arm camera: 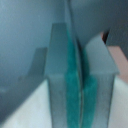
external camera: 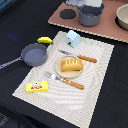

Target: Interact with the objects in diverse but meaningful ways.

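My gripper (external camera: 90, 5) is at the far edge of the exterior view, right over a dark grey pot (external camera: 90, 18) on a brown board (external camera: 107, 31). In the wrist view its teal pads (arm camera: 74, 85) are pressed together on a thin grey edge (arm camera: 70, 20) that looks like the pot's wall. On the pale placemat (external camera: 95, 85) lie an orange-brown bread loaf (external camera: 71, 64) on a plate (external camera: 58, 71), a pale blue carton (external camera: 74, 38) and a flat yellow box (external camera: 38, 87). A yellow banana (external camera: 45, 40) and a dark grey frying pan (external camera: 34, 54) lie beside the mat on the exterior view's left.
A knife (external camera: 80, 56) and a fork (external camera: 64, 80) with wooden handles flank the plate. A black round disc (external camera: 67, 13) lies on the board beside the pot. A second pot or bowl (external camera: 123, 17) stands at the exterior view's right. The table cover is dark.
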